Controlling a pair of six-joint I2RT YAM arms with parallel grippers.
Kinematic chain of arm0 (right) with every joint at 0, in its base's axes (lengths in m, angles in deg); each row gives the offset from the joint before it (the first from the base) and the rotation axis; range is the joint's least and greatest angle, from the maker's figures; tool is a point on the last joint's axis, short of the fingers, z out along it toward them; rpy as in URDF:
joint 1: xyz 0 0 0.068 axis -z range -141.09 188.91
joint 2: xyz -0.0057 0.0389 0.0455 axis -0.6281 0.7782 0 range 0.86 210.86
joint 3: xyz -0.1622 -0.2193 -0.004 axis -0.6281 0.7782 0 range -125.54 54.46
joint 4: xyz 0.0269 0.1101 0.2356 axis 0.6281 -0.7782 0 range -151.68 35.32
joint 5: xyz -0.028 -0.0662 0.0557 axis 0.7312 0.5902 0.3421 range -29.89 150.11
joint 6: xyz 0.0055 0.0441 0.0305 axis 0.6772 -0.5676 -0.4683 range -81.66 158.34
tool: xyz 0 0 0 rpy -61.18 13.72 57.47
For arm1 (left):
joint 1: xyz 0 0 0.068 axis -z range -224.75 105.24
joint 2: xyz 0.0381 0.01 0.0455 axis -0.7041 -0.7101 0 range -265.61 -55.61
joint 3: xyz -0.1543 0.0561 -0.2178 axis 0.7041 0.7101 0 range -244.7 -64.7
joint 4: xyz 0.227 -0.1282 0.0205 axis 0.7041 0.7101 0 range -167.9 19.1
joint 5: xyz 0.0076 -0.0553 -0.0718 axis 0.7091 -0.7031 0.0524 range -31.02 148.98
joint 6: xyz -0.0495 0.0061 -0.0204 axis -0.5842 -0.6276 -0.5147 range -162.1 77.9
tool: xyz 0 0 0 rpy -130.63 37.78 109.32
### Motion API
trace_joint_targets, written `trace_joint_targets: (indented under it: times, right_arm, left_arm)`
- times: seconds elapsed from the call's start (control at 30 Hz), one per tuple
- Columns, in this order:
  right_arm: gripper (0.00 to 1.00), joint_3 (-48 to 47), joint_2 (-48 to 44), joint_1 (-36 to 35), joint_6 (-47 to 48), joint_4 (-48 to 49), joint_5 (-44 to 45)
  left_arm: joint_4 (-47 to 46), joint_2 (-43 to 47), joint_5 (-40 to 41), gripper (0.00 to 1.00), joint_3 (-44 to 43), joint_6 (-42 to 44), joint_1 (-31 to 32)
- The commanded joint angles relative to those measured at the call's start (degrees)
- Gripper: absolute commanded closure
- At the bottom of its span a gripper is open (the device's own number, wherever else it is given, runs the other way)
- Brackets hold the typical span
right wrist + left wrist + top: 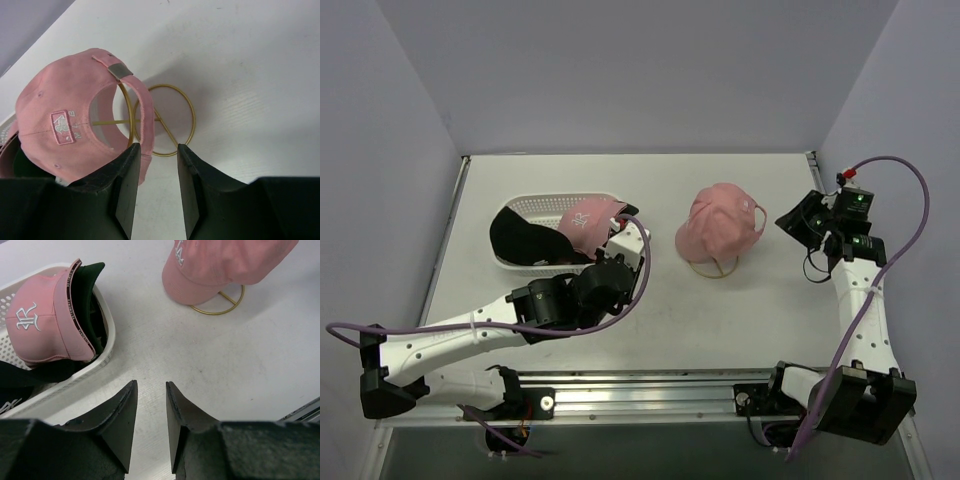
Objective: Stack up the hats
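A pink hat (722,224) sits on the gold wire stand (712,267) at mid-table, its back strap (140,107) turned toward my right gripper (790,222). That gripper (159,146) is open just behind the strap, with only table between its fingers. A second pink hat (45,320) lies in the white basket (107,347) over a dark green hat (87,295), and a black hat (525,243) lies beside them. My left gripper (151,384) is open and empty over bare table, just right of the basket.
The basket (535,205) stands at the left of the table, with the left arm (470,335) reaching along its near side. The gold stand's base ring (170,120) rests on the table. Grey walls close in the back and both sides.
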State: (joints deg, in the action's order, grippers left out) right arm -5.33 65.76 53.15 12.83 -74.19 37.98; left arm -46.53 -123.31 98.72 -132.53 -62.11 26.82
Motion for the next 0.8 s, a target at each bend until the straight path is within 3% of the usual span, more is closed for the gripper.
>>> trace_joint_targets:
  times: [0.0,0.77]
  right_arm:
    - [0.68,-0.8,0.4,0.4,-1.4,5.1,-5.5]
    - [0.68,5.6,6.5,-2.4,-5.5,17.5,-6.4]
  left_arm:
    - [-1.3,1.6,-1.2,0.62,0.1,-0.8,-1.0]
    - [-3.1,6.7,-4.7,0.57,4.8,-1.8,-5.0]
